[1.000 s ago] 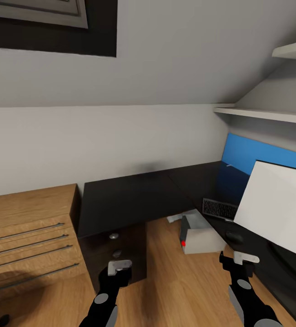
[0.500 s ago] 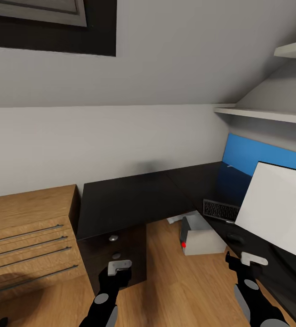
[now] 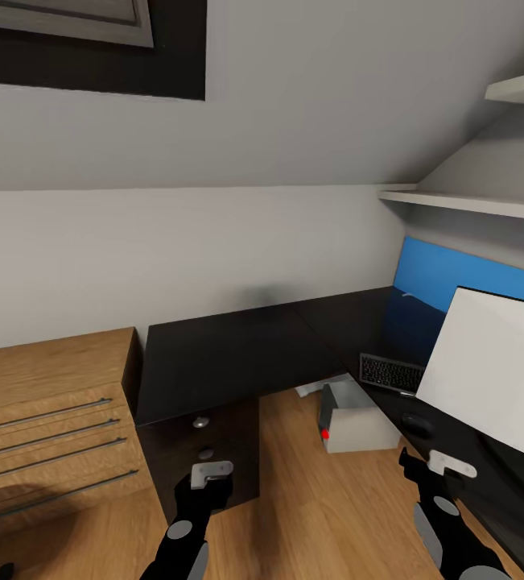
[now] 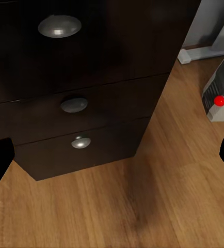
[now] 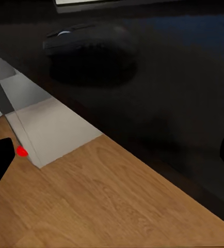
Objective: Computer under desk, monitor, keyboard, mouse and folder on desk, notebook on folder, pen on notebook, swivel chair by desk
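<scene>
1. Ahead of the left gripper (image 3: 211, 475), jaws spread and empty: the desk (image 3: 237, 354) drawers.
2. Beyond the right gripper (image 3: 432, 466), jaws spread and empty: mouse (image 3: 416, 424), then keyboard (image 3: 391, 372), beside the monitor (image 3: 495, 370).
3. Between both grippers, under the desk edge: computer (image 3: 356, 423).

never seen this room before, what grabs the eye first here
The bright blue wall panel behind the desk's right wing stands out, with the monitor's white screen tilted before it. On the glossy black desk lie the keyboard and a dark mouse; the grey computer sits on the floor under the desk.
</scene>
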